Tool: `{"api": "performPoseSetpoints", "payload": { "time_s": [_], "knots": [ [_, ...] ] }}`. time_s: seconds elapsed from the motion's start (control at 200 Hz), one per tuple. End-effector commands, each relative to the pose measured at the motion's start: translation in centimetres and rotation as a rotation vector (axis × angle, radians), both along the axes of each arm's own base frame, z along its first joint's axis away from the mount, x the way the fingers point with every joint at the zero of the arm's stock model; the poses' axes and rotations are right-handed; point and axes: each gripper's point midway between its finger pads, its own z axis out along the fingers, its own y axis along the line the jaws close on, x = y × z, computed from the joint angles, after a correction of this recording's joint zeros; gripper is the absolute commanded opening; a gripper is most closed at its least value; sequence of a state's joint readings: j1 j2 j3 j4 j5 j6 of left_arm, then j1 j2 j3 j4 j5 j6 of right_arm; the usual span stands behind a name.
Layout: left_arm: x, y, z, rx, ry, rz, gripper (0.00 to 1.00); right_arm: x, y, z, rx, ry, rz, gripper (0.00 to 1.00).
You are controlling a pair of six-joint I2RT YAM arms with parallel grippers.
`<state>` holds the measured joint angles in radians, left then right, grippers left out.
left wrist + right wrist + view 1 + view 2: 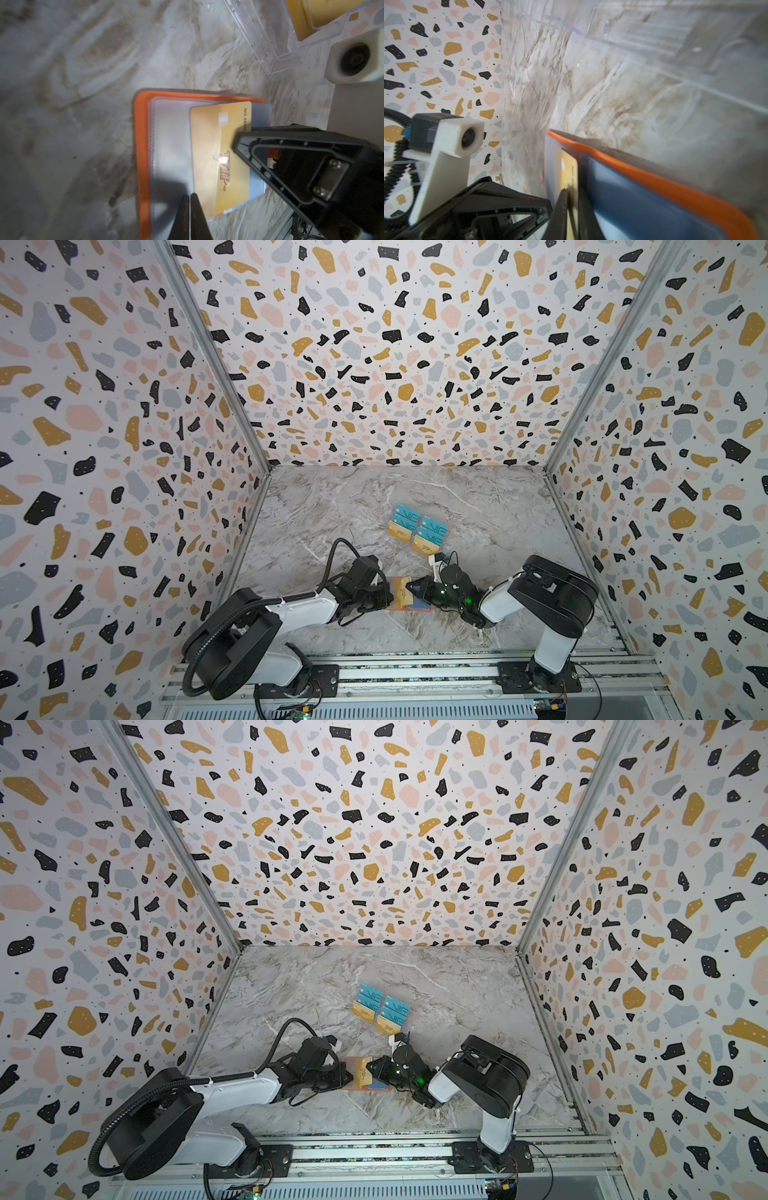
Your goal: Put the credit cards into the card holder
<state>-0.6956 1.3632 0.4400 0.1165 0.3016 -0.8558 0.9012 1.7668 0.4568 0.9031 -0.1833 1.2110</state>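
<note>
Right claw [572,193]: jaws nearly together, edge of a gold card [220,158] between them. Pinching or merely flanking it, cannot tell.

Left claw [189,196]: jaws pressed together, tips over a clear sleeve [172,145] at the holder's edge. Cannot tell whether any sleeve is caught between them.

Gold card: glossy gold-tan with "VIP" lettering and a "NO." line of small print. One end sits under the clear sleeve and the other end is at the right claw.

Card holder [142,145]: bright orange, lying open and flat on the marble desk [332,510]. It is near the front edge, between the two claws, with a stack of clear sleeves showing inside.

Other credit cards [432,527]: teal "VIP" and gold ones stand in a clear acrylic rack [268,47] just behind the holder, toward the back wall.
</note>
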Motion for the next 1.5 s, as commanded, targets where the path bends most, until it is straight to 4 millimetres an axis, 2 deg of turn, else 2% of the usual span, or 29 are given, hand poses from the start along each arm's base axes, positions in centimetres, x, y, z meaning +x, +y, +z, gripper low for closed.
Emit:
{"api": "performPoseSetpoints", "payload": {
  "time_s": [0.0,0.115,0.25,0.35,0.511,0.591,0.776,1.021,1.196,1.497],
  "knots": [
    [1.0,-0.6,2.0,-0.047,-0.041,0.021,0.12,-1.0,-1.6,-2.3,-0.168,0.036,0.015,0.19],
    [2.1,-0.7,3.2,-0.063,-0.073,0.041,0.19,-1.0,-1.8,-2.1,-0.235,0.022,0.042,0.31],
    [3.2,-0.1,3.6,-0.025,-0.102,0.061,0.25,-1.0,-2.4,-1.6,-0.305,0.000,0.063,0.43],
    [3.9,0.4,3.7,0.001,-0.123,0.076,0.31,-1.1,-2.5,-1.2,-0.356,-0.015,0.100,0.47],
    [4.5,1.0,3.3,0.048,-0.140,0.077,0.34,-1.2,-2.6,-0.7,-0.421,-0.021,0.147,0.55],
    [4.6,1.1,3.1,0.062,-0.143,0.069,0.34,-1.2,-2.6,-0.5,-0.436,-0.028,0.162,0.55],
    [4.2,1.5,2.5,0.081,-0.139,0.062,0.23,-1.5,-2.0,0.5,-0.407,-0.040,0.191,0.56],
    [3.6,1.5,1.8,0.078,-0.121,0.046,0.16,-2.0,-1.0,0.4,-0.393,-0.016,0.257,0.57],
    [3.0,1.6,1.4,0.062,-0.106,0.045,0.14,-2.3,-0.3,0.3,-0.372,0.013,0.277,0.57],
    [1.9,1.8,0.6,0.007,-0.082,0.075,0.12,-2.7,1.3,1.9,-0.268,0.046,0.281,0.55]
  ]
}}
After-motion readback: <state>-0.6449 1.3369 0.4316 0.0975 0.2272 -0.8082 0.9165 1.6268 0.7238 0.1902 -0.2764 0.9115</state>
